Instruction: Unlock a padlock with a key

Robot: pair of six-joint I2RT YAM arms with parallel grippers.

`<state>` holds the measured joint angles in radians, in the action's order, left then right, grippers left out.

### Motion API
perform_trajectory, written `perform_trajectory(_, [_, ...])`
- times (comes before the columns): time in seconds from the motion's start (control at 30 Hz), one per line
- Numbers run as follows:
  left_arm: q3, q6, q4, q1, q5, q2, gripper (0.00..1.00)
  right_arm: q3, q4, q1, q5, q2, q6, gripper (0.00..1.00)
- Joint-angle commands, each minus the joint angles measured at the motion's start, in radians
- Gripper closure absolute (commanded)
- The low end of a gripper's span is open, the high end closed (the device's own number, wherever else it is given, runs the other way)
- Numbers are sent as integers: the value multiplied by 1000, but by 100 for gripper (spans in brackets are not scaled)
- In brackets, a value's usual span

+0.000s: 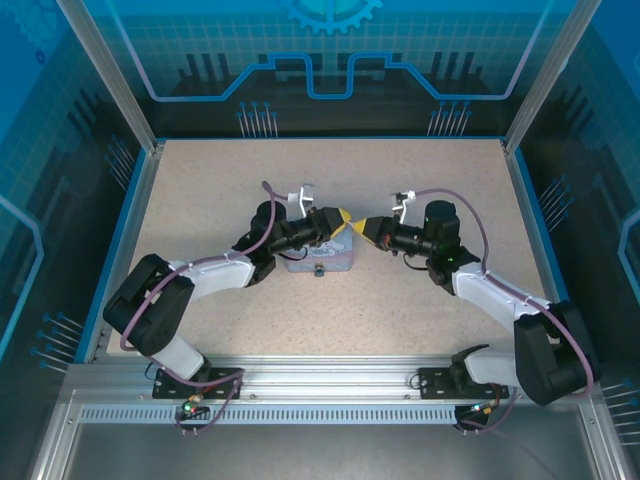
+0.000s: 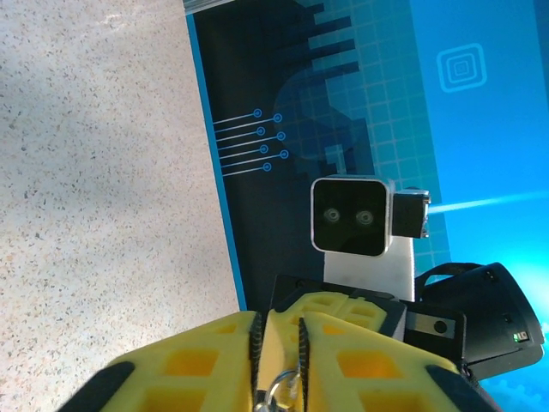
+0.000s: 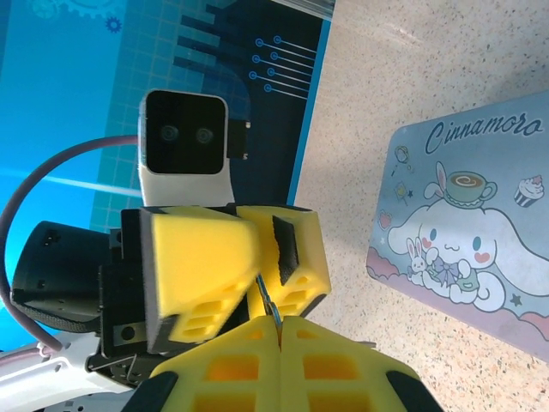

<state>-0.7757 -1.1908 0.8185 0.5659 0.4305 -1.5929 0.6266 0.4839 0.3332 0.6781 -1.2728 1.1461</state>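
Note:
My two grippers meet tip to tip above the table's middle, the left gripper (image 1: 343, 222) facing the right gripper (image 1: 368, 229). In the left wrist view my left gripper (image 2: 279, 324) is shut on the small silvery padlock (image 2: 287, 388), whose shackle loop shows between the pads. In the right wrist view my right gripper (image 3: 279, 322) is shut on the thin metal key (image 3: 267, 297). The key's blade points up into the gap between the left gripper's yellow fingers (image 3: 206, 257). Where key meets lock is hidden.
The pale blue cartoon-printed tin (image 1: 322, 262) lies on the speckled table just below the grippers, and again at the right of the right wrist view as tin (image 3: 467, 232). Blue walls (image 1: 140, 180) ring the table.

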Motion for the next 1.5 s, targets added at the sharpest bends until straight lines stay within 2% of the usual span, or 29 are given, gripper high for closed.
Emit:
perform_trajectory(0.0, [-1,-13,62,5,-16,-13,84,31,36,12,1,-10,9,100])
perform_trajectory(0.13, [-5,-19,67,6,-19,-18,97,28,37,13,1,-10,9,100])
perform_trajectory(0.2, [-8,-20,65,8,-22,-18,100,27,33,12,-1,-9,10,100])
perform_trajectory(0.27, [-7,-19,65,9,-24,-17,100,28,31,12,-11,-5,12,85])
perform_trajectory(0.37, [-6,-15,63,9,-24,-13,100,31,31,9,-25,0,18,72])
perform_trajectory(0.4, [-6,-15,61,11,-24,-10,100,33,30,8,-28,1,20,71])
perform_trajectory(0.63, [-5,-13,53,11,-28,-6,100,47,37,7,-27,-9,29,72])
perform_trajectory(0.77, [-5,-13,52,10,-31,-8,100,45,45,8,-19,-14,30,77])
perform_trajectory(0.97, [-7,-15,46,11,-34,-7,100,37,50,10,-11,-18,26,80])
perform_trajectory(1.13, [-13,-9,34,10,-30,-5,100,27,55,12,-6,-19,23,76])
perform_trajectory(1.37, [-17,-7,28,11,-28,-5,100,25,55,11,-3,-24,20,79])
perform_trajectory(1.43, [-17,-7,28,10,-28,-4,100,24,52,10,-4,-25,17,71])
perform_trajectory(1.47, [-18,-6,28,10,-27,-3,100,22,51,8,-7,-25,18,59])
